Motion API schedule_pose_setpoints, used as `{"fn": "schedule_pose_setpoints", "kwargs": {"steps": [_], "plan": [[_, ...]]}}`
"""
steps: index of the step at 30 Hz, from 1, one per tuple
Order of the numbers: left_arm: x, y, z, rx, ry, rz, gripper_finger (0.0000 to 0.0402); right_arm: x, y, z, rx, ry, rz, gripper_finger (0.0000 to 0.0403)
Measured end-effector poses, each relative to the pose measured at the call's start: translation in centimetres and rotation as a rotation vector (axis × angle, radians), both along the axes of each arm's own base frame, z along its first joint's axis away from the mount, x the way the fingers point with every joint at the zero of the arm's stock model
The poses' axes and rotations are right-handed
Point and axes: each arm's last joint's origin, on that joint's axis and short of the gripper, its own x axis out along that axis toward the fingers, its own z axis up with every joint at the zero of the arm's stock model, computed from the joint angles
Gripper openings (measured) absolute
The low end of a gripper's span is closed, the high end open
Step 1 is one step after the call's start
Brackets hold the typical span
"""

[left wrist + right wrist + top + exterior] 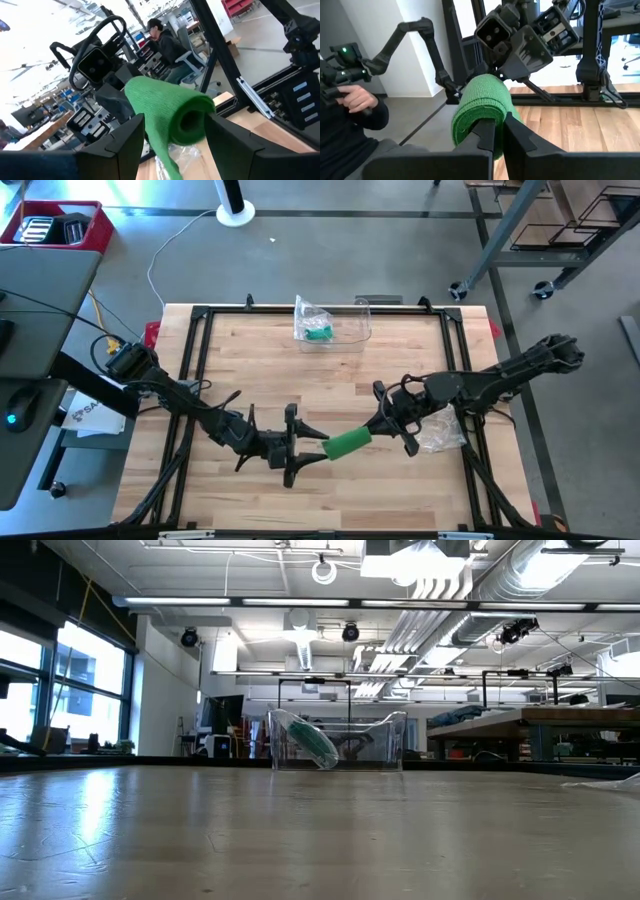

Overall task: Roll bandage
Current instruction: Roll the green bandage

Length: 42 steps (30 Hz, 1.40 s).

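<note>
A green bandage roll [347, 444] hangs in the air over the table's near middle, between my two grippers. My left gripper [308, 446] comes at it from the table's left, its fingers [131, 141] standing on either side of the roll's end [192, 122]. My right gripper [379, 430] comes from the right and is shut at the roll's other end [470, 120]. A loose tail [167, 161] of bandage hangs below the roll. Neither arm nor the roll shows in the low view. My left gripper has the roll's curved sides [150, 117] between its two wide-set fingers, not yet gripped, near the end that faces it. The fingers lie level, from the table's left, along the roll. The roll is lifted clear of the table and lies about level. My right gripper's shut fingers [489, 136] pinch bandage at the roll's end [466, 127], level, from the table's right. The fingers hide the place of contact, so I cannot tell whether one finger is in the core. Green cloth shows on both sides of them.
A clear container [335, 322] at the table's far middle holds a bagged green item [315, 745]. A crumpled clear plastic bag [440, 432] lies under my right arm. A black frame [200, 312] borders the table. A person's hand [355, 97] shows beyond the table.
</note>
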Motion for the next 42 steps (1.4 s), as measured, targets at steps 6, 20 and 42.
{"fn": "schedule_pose_setpoints", "kwargs": {"steps": [6,20,42], "plan": [[-0.3,-0.2,0.1,-0.039,-0.001,0.034,0.0199,0.0,0.0,-0.1,-0.004,0.012,-0.001,0.0007],[1.0,2.2,0.0,-0.121,0.007,0.064,0.0197,0.1,-0.2,-0.1,-0.022,0.005,-0.059,0.0007],[1.1,2.4,-0.5,-0.263,0.045,0.096,0.0011,0.6,0.1,-1.5,-0.170,0.054,-0.215,0.0035]]}}
